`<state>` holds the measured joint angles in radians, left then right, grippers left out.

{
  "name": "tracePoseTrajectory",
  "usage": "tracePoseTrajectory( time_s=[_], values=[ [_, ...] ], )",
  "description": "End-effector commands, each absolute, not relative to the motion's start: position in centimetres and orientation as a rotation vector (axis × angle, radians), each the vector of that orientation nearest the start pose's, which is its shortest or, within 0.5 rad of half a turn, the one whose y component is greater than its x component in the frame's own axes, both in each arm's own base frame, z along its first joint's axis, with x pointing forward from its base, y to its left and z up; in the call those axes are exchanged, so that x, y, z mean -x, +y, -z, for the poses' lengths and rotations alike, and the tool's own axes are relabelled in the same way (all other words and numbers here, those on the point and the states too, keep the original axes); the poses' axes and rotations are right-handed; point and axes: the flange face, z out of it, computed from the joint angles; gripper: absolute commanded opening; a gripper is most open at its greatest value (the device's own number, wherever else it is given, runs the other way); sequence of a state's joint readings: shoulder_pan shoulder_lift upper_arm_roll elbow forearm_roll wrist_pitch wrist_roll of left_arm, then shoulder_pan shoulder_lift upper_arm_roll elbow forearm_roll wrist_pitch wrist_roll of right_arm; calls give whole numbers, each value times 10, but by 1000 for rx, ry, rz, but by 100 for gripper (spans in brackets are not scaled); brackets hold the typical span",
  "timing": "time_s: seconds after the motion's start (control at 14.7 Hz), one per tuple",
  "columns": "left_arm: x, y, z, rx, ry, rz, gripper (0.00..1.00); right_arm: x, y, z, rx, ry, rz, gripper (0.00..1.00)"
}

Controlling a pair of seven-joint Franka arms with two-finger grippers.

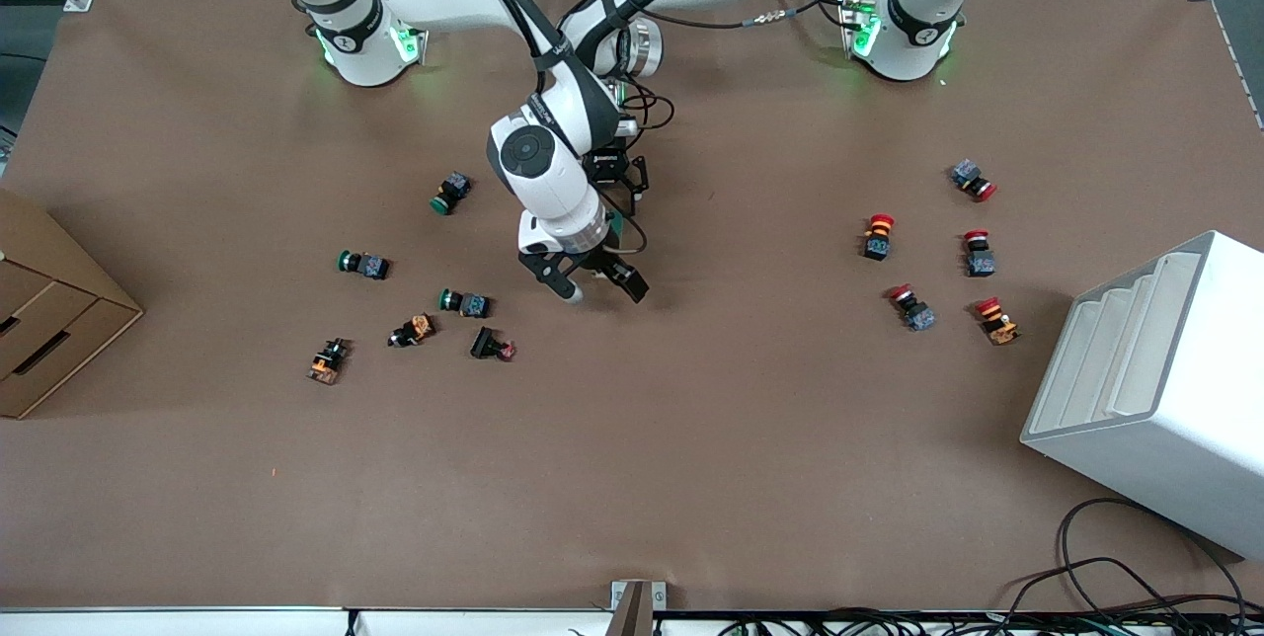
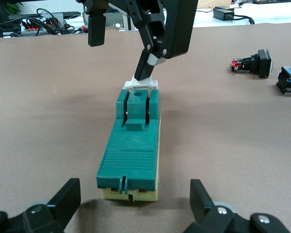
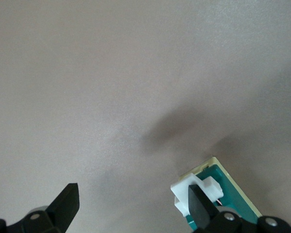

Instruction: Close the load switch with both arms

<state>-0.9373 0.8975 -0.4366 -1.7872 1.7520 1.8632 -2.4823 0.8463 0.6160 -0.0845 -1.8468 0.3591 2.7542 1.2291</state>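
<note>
Brown table (image 1: 691, 438) | load switch (image 2: 131, 145) lies between left gripper's (image 2: 136, 213) spread fingers | right gripper (image 1: 592, 285), open, one finger touching its white lever (image 2: 141, 83)

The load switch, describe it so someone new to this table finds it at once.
Look mid-table where both arms meet: the load switch lies between the left gripper's spread fingers, with the right gripper at its lever. It is a long green block with a white lever, unlike the small round-capped push buttons scattered around.

Right gripper (image 3: 133, 206) seen with fingers spread over brown table (image 3: 111, 73), one fingertip (image 3: 200, 204) set against white lever (image 3: 194, 191) of green load switch (image 3: 230, 191)
</note>
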Motion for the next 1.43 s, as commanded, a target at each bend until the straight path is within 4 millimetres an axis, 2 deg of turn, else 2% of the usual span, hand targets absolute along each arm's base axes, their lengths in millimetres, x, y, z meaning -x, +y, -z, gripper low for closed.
tracePoseTrajectory(
  time_s=[0.0, 0.14, 0.34, 0.48, 0.68, 0.95, 1.16, 1.36],
  values=[
    [-206, -587, -76, 2660, 46, 1577, 99, -502, 451, -212, 2631, 1019, 93, 100],
    [-206, -587, -75, 2659, 50, 1575, 99, -505, 450, -216, 2635, 1007, 100, 100],
    [-206, -587, -75, 2659, 50, 1575, 99, -526, 422, -224, 2702, 979, 111, 100],
    [-206, -587, -75, 2658, 52, 1575, 99, -544, 391, -261, 2777, 893, 68, 100],
    [-208, -587, -77, 2643, 87, 1567, 99, -567, 334, -302, 2872, 713, -25, 100],
    [-214, -590, -88, 2608, 134, 1493, 99, -582, 242, -349, 2973, 480, -192, 100],
    [-234, -618, -121, 2636, 20, 1416, 99, -588, 165, -395, 3085, 232, -233, 100],
    [-253, -636, -159, 2664, -74, 1286, 99, -597, 92, -448, 3078, 121, -354, 100]
  ],
)
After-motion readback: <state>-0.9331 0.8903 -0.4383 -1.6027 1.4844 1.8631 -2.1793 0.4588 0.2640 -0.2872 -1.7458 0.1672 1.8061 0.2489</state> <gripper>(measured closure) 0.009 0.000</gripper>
